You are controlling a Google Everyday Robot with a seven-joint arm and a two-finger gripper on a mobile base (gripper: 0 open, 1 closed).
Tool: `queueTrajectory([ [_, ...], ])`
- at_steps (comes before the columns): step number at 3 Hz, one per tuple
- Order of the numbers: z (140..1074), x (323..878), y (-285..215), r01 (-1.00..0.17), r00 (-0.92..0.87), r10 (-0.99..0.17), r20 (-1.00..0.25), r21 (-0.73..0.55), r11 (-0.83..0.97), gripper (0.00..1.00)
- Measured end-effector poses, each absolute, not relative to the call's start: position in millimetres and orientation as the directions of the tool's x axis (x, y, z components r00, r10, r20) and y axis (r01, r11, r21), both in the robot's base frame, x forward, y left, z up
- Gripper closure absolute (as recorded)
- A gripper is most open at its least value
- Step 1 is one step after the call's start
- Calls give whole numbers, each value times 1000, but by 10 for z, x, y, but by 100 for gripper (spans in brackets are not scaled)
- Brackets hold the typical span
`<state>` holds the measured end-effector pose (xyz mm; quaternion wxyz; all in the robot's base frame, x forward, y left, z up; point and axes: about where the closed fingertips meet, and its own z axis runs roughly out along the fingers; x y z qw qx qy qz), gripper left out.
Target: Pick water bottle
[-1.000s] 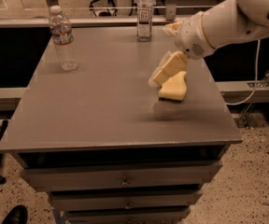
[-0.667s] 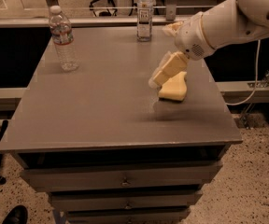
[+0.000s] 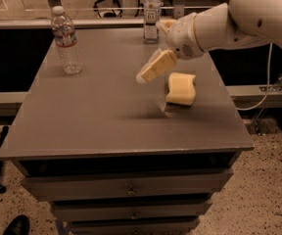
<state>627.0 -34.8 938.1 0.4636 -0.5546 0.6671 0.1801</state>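
**A:** Camera view, reading from the left: how far along is the pick?

**B:** Not begun, as I judge it. The water bottle [image 3: 66,40] stands upright near the rear left corner of the table [image 3: 102,121], with its white cap on. Nothing touches it.

**A:** And the gripper?

**B:** The gripper [image 3: 153,68] hangs over the middle of the tabletop, well apart from that bottle and to its right, angled down toward the left. It carries nothing that I can see. Its jaws stand wide.

**A:** So what is left to do?

**B:** All of it, I'd say. It has to cross to the left rear, bring the jaws around the ribbed body, close and lift.

**A:** Count things for me.

**B:** There are two bottles. The second bottle [image 3: 152,13], with a larger white label, stands at the rear edge behind the gripper, and it is not the one wanted. One pale yellow block [image 3: 181,88], perhaps a sponge, lies flat on the table just right of the gripper. One white arm [image 3: 239,13] comes in from the upper right. There is one table, with stacked drawers [image 3: 129,187] beneath it. I make out three fronts, and the lowest is partly cut off.
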Motion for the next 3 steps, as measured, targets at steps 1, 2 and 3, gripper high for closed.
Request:
queueTrajectory([
  [1,9344,6491,-71,-909,63,-496,-866,-255,331,0],
  [2,9281,6745,447,-925,82,-389,-918,-215,312,0],
  [3,9137,6960,1020,-946,97,-292,-951,-179,268,0],
])
